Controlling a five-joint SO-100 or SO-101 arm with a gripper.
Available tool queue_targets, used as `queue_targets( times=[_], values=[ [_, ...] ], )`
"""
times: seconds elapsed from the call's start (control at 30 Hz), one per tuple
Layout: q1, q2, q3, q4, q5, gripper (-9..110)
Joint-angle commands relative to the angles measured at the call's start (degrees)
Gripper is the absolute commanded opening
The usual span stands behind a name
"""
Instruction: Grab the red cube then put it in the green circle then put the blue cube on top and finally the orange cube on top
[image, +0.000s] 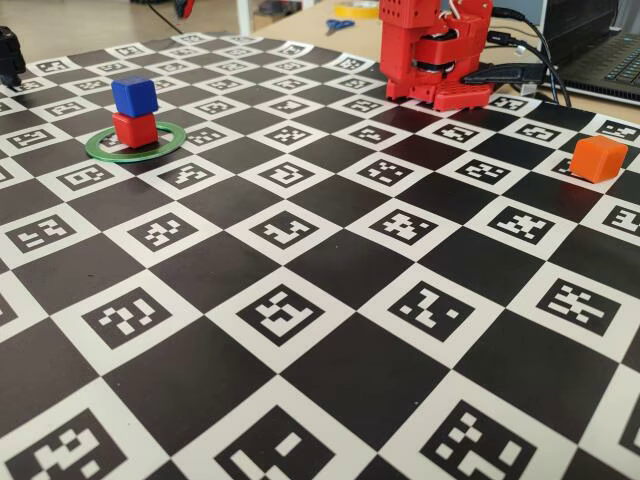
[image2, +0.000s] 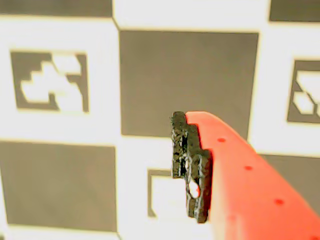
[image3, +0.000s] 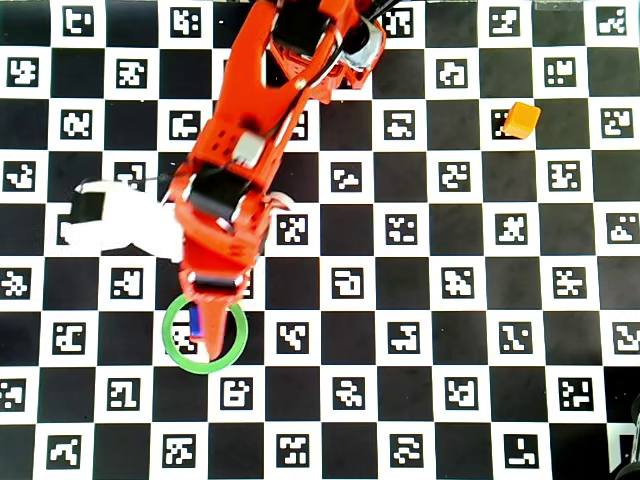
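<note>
Blue cube (image: 134, 95) stacked on red cube (image: 135, 129) inside green circle (image: 136, 142) on the checkered board (image: 330, 280), orange cube (image: 598, 158) well apart at the right of the fixed view, arm (image3: 240, 180) hiding most of the stack from overhead, gripper (image2: 192, 175) over the board in the wrist view, only one finger visible, open or closed impossible to tell.

My table (image: 330, 290) is covered by a black-and-white checkered sheet, with square coded markers in its white squares. Directly on it lie a thin flat green ring (image: 172, 142), a small glossy red cube (image: 135, 129) inside that ring, and a small bright-orange cube (image: 598, 158) well apart.
</note>
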Motion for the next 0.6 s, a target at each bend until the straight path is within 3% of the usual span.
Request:
queue_targets(
  times=[0.0,0.57],
  values=[
    [-3.60,10.11,-1.14,5.54,1.23,57],
    [-29.71,32.52,17.05,3.16,8.35,49]
  ],
)
